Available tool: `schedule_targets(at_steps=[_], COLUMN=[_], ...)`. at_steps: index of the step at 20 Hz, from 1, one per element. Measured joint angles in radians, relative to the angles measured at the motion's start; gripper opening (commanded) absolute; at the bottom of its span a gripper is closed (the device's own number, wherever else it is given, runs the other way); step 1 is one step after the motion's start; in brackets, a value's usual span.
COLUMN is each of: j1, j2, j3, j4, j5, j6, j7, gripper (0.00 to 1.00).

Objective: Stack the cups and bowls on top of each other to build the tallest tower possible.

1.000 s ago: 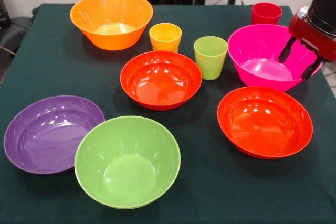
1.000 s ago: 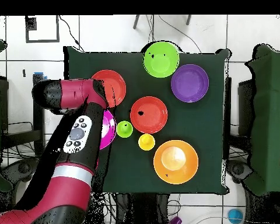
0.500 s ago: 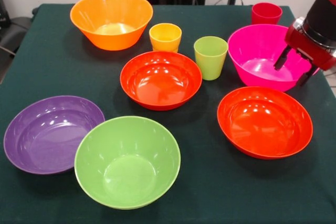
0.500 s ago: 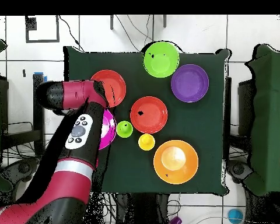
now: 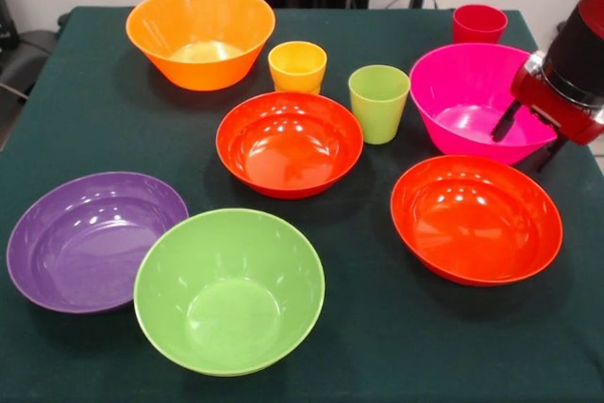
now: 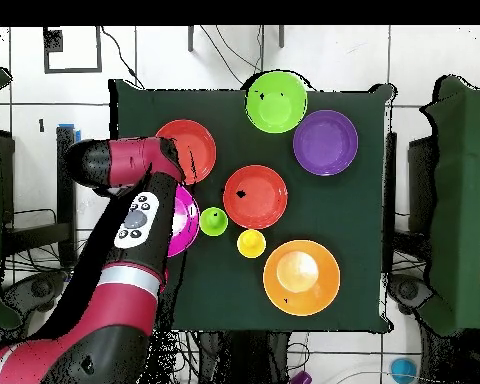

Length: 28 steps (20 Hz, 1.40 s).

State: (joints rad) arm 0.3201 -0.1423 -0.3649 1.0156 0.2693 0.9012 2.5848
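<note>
Two dark fingers (image 5: 505, 120) of the end effector (image 5: 528, 137) are seen spread apart, empty, straddling the magenta bowl (image 5: 472, 101) rim at its 3 o'clock side, one finger inside, the other outside. For a sound grasp, the wall should be seated deep between them before closing, then lifted straight. No tower is built yet. A red-orange bowl (image 5: 477, 219) lies at 6 o'clock, the green cup (image 5: 378, 101) at 9 o'clock, the red cup (image 5: 478, 24) at 12, all on the desk (image 5: 377, 346).

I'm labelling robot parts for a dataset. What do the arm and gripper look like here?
The arm is glossy red with black joints and a grey band; a white oval button panel sits on it. The gripper has a red body and thin black fingers.
</note>
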Motion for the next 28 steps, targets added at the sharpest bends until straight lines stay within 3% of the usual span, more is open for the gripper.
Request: schedule_targets(at_steps=[6,7,28], j1=[0.001,0.001,0.005], j2=[0.024,0.034,0.028], j3=[0.000,0.000,-0.003], j4=[-0.029,-0.039,-0.062], j5=[0.002,0.003,0.004], j6=[0.000,0.000,0.009], j7=[0.000,0.000,0.000], gripper=[1.00,0.00,0.00])
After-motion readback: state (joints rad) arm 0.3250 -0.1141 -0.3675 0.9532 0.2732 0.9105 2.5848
